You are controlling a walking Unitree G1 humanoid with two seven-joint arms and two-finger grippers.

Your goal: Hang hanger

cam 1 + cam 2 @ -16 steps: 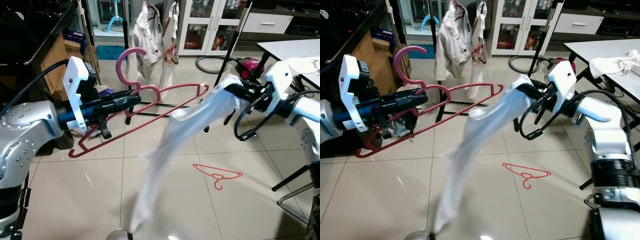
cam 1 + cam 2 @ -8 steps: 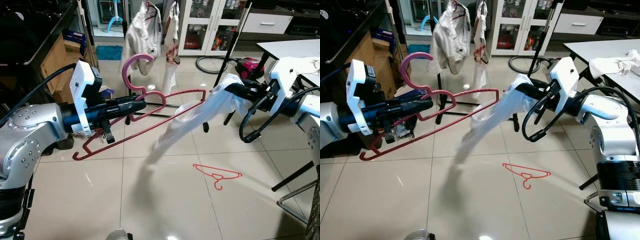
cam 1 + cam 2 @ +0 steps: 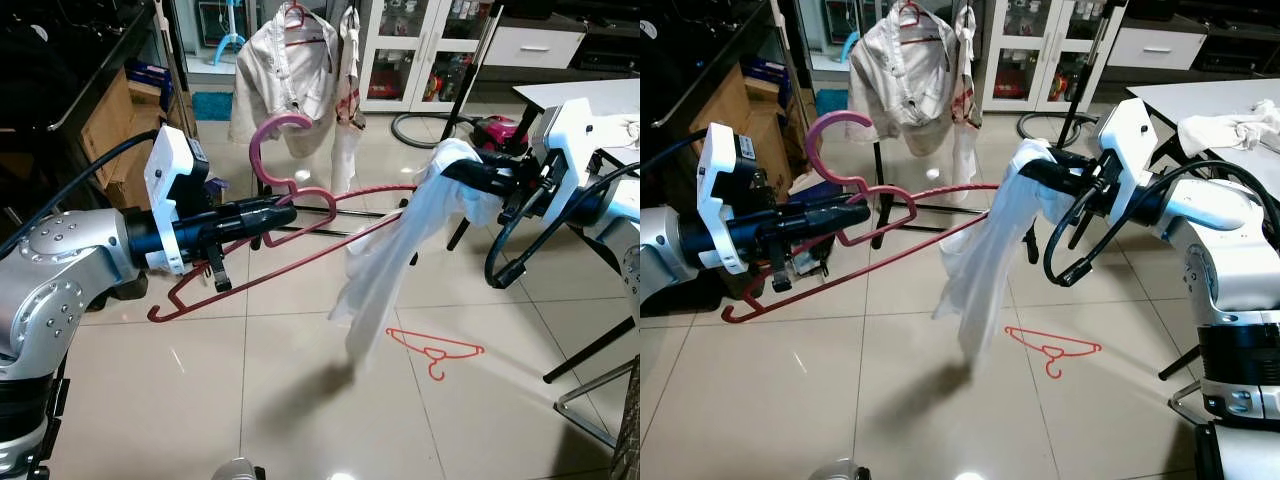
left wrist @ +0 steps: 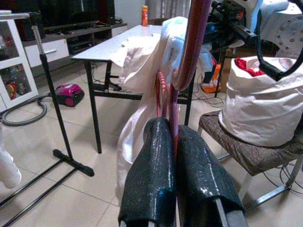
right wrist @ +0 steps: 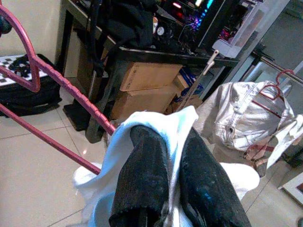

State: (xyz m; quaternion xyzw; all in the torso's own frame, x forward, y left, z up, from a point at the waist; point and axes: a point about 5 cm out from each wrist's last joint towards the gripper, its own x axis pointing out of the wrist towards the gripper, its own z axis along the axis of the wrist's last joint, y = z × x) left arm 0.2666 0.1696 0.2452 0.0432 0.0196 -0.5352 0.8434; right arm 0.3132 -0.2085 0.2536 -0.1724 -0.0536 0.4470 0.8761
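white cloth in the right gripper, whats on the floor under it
Beside the foot of the white cloth, held in the right gripper, a small red hanger lies on the tiled floor, plus the cloth's shadow. The tiles directly behind the cloth are covered.

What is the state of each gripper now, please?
Left gripper: closed on the red hanger.
Right gripper: closed on the white garment.

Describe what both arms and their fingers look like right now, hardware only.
Left arm: silver shell dotted with screws, white block wrist housing, black cable looping behind. Right arm: glossy white-silver shell, white wrist housing, black cables hanging in loops. Each ends in two long black fingers with a textured, slightly shiny surface.
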